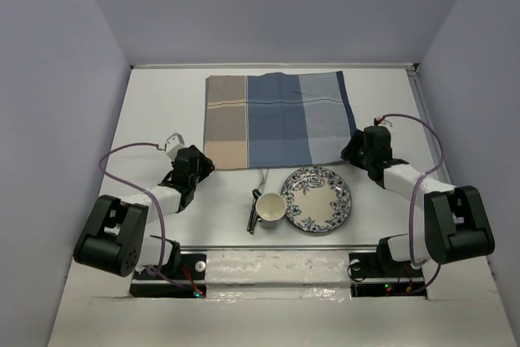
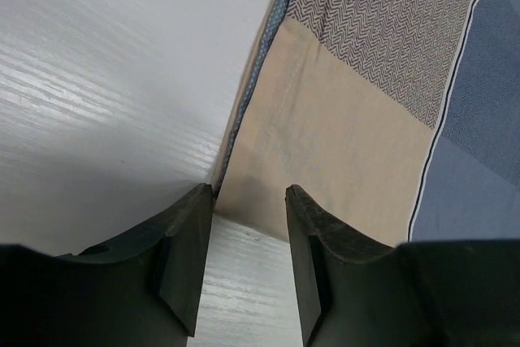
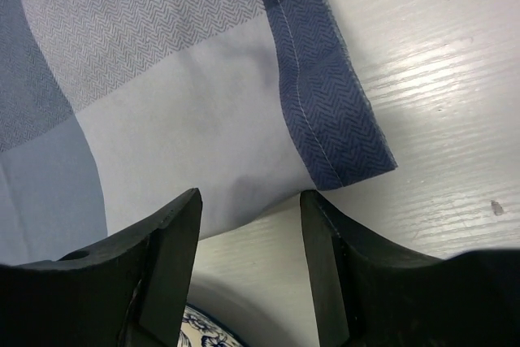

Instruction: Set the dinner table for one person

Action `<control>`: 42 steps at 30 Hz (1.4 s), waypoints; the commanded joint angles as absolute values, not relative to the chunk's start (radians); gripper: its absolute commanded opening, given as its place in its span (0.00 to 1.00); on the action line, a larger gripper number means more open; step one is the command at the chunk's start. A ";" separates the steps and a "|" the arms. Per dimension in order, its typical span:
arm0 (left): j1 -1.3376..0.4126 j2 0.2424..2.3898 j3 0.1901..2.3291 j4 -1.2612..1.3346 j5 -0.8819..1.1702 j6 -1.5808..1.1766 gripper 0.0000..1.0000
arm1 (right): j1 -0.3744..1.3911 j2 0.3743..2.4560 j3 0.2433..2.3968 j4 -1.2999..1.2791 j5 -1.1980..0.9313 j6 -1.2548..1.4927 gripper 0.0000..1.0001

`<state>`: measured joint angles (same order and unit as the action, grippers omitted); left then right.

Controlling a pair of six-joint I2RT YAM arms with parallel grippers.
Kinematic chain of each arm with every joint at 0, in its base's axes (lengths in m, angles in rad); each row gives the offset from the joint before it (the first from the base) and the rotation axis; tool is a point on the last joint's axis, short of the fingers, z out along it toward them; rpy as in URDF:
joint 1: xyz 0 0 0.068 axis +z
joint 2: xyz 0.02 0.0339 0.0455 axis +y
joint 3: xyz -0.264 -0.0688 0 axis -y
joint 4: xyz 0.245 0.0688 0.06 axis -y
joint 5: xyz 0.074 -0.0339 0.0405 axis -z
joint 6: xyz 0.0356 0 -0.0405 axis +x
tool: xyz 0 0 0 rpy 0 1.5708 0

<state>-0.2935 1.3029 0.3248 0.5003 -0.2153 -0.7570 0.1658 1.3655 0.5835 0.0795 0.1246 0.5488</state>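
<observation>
The white dinner table [image 1: 154, 111] carries a blue-and-tan striped placemat [image 1: 276, 119] lying flat at the back centre. My left gripper [image 1: 201, 166] is open and low at the mat's near left corner; in the left wrist view the tan corner [image 2: 341, 144] lies between my open fingertips [image 2: 248, 201], with bare table only nearer than its edge. My right gripper [image 1: 353, 152] is open at the mat's near right corner; in the right wrist view the mat's edge [image 3: 179, 95] lies just ahead of the gripper [image 3: 250, 201]. Neither gripper holds anything.
A blue-patterned plate [image 1: 317, 198] sits near the front, right of centre; its rim shows in the right wrist view [image 3: 203, 329]. A cream cup [image 1: 270, 209] stands left of it, with dark cutlery [image 1: 254, 205] beside the cup. White walls enclose the table.
</observation>
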 commanded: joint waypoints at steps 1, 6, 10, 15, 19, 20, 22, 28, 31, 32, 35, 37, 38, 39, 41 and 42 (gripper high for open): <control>-0.316 1.319 0.376 0.497 -0.281 -0.730 0.43 | 0.152 1.345 0.572 0.083 0.173 0.563 0.57; -0.316 1.319 0.379 0.497 -0.298 -0.724 0.14 | 0.152 1.292 0.545 0.061 0.117 0.572 0.52; -0.316 1.299 0.371 0.482 -0.316 -0.707 0.00 | 0.152 1.152 0.483 0.017 0.031 0.563 0.56; -0.310 1.250 0.361 0.460 -0.356 -0.684 0.00 | 0.152 1.051 0.402 0.002 -0.158 0.571 0.59; -0.307 1.244 0.360 0.460 -0.330 -0.686 0.00 | 0.202 0.910 0.403 -0.057 -0.221 0.545 0.59; -0.307 1.236 0.356 0.459 -0.327 -0.687 0.00 | 0.218 0.876 0.444 -0.075 -0.232 0.535 0.59; -0.308 1.189 0.348 0.451 -0.337 -0.686 0.00 | 0.262 0.865 0.495 -0.141 -0.245 0.505 0.59; -0.307 1.052 0.336 0.387 -0.354 -0.684 0.65 | 0.550 0.894 0.662 -0.268 -0.178 0.477 0.63; -0.307 0.962 0.345 0.342 -0.365 -0.687 0.68 | 0.704 0.939 0.747 -0.333 -0.099 0.469 0.64; -0.307 0.939 0.356 0.325 -0.362 -0.684 0.68 | 0.739 0.955 0.770 -0.351 -0.078 0.466 0.64; -0.308 0.839 0.411 0.275 -0.327 -0.667 0.70 | 0.868 1.028 0.857 -0.435 0.029 0.453 0.64; -0.310 0.789 0.448 0.256 -0.295 -0.635 0.76 | 0.945 1.063 0.893 -0.489 0.075 0.446 0.64; -0.310 0.772 0.493 0.249 -0.254 -0.623 0.78 | 0.965 1.093 0.913 -0.511 0.090 0.451 0.64; -0.310 0.767 0.520 0.241 -0.229 -0.611 0.79 | 0.980 1.109 0.919 -0.517 0.104 0.454 0.64; -0.316 0.756 0.592 0.221 -0.148 -0.551 0.97 | 1.020 1.146 0.934 -0.528 0.117 0.465 0.62; -0.319 0.750 0.616 0.210 -0.126 -0.529 0.99 | 1.034 1.182 0.949 -0.537 0.132 0.471 0.62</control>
<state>-0.3126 0.7849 0.4744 0.2249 -0.2501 -0.6361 0.9829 1.1130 0.8837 -0.4431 0.0265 0.4709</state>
